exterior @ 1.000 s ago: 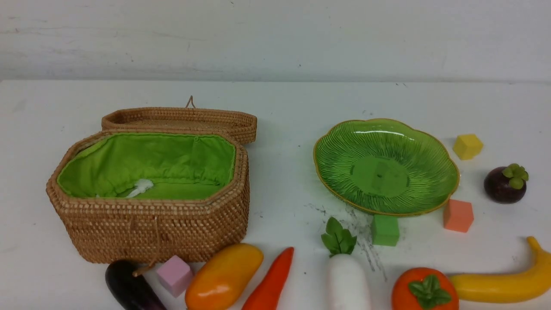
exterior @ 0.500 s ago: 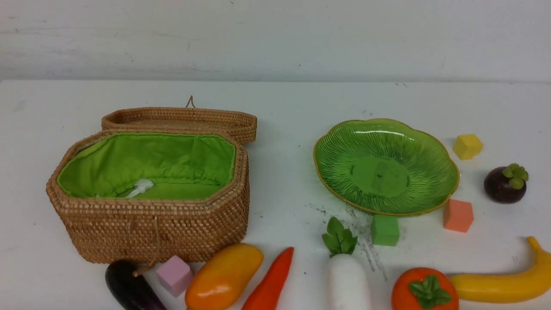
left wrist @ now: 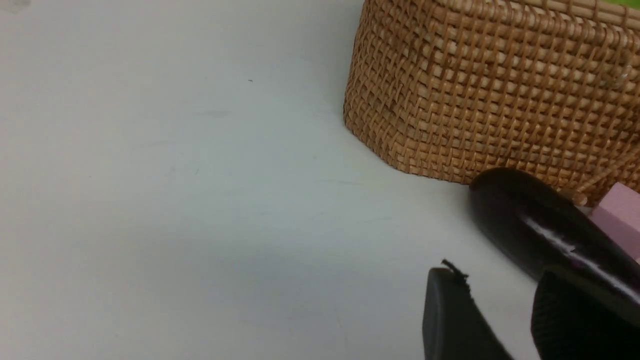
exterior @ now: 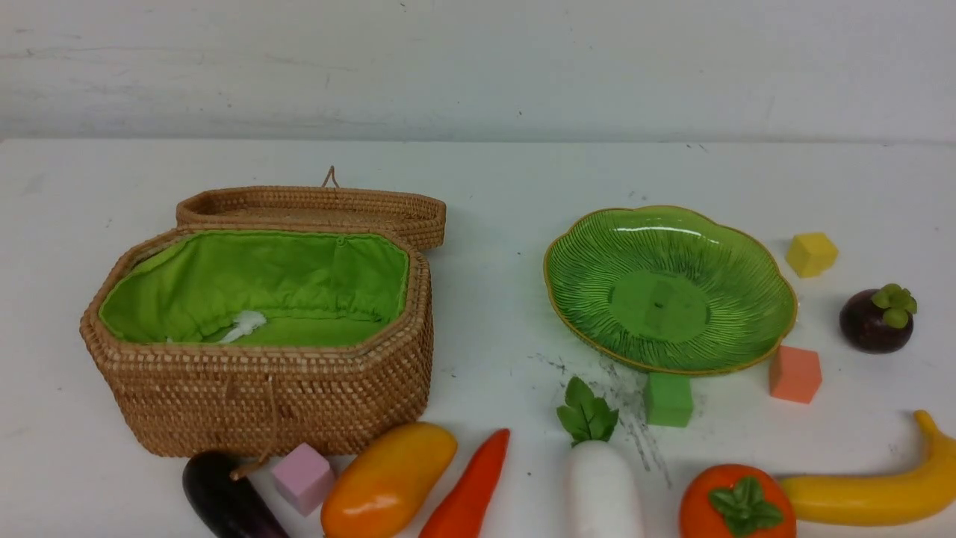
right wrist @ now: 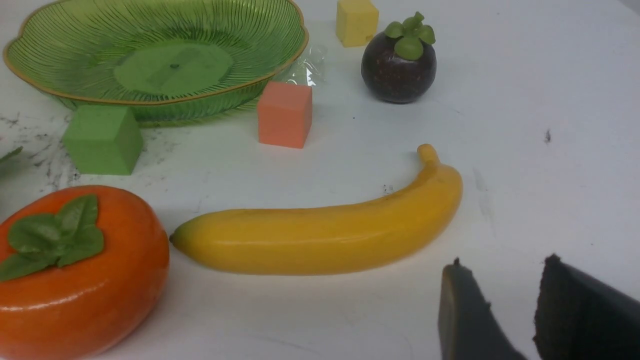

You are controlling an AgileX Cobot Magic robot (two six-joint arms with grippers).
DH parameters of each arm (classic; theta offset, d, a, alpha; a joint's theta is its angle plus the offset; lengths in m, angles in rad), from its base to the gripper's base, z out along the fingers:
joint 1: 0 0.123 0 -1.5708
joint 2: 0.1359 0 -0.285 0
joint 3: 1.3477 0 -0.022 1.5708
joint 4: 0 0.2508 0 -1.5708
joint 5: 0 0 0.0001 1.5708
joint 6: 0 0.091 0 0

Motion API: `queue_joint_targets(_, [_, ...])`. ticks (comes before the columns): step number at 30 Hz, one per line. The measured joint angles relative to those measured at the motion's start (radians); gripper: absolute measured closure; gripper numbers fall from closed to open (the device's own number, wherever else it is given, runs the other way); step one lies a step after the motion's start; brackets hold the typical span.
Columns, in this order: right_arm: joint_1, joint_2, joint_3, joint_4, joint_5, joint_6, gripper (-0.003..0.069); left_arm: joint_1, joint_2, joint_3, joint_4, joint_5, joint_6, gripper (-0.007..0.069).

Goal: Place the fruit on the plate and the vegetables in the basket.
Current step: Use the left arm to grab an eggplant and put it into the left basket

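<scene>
While my left gripper [left wrist: 495, 282] and right gripper [right wrist: 502, 267] stand parted and empty, the banana [exterior: 866, 497] lies 9-to-3 o'clock, stem toward 1, glossy yellow.

eggplant [exterior: 224, 497], carrot [exterior: 470, 486], radish [exterior: 603, 489] — cropped at front view's lower edge

The basket [exterior: 261, 403] is woven of tan wicker, rough and matt, and is lined with bright green cloth lining [exterior: 284, 276], softly creased. The plate [exterior: 590, 254] is made of translucent green glass, finely ribbed and shiny, edged in gold. A smooth, glossy skin is shown by the banana [right wrist: 320, 235], persimmon [right wrist: 115, 290] and eggplant [left wrist: 540, 225]. The green cube [exterior: 668, 400], at the plate's 6 o'clock, looks matt and foam-like. The white table [exterior: 493, 187] is matt and scuffed.
</scene>
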Motion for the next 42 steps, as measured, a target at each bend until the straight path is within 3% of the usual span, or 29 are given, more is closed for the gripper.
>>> queue_joint_targets(7, [0.000,0.000,0.000,0.000,0.000,0.000,0.0417,0.000,0.000,0.000,-0.018,-0.021,0.000,0.0386])
queue_joint_targets(13, [0.000,0.000,0.000,0.000,0.000,0.000,0.0417,0.000,0.000,0.000,-0.077,-0.163,0.000,0.0386])
queue_joint_targets(25, [0.000,0.000,0.000,0.000,0.000,0.000,0.0417,0.000,0.000,-0.006,-0.254,-0.694,-0.019,0.0386])
queue_joint_targets(32, [0.000,0.000,0.000,0.000,0.000,0.000,0.0417,0.000,0.034,-0.243,-0.260,-0.492,-0.020,0.0386])
queue_joint_targets(39, [0.000,0.000,0.000,0.000,0.000,0.000,0.0417,0.000,0.293,-0.540,-0.289,-0.042,-0.023,0.0386])
queue_joint_targets(42, [0.000,0.000,0.000,0.000,0.000,0.000,0.0417,0.000,0.398,-0.573,-0.309,0.052,-0.023,0.0386])
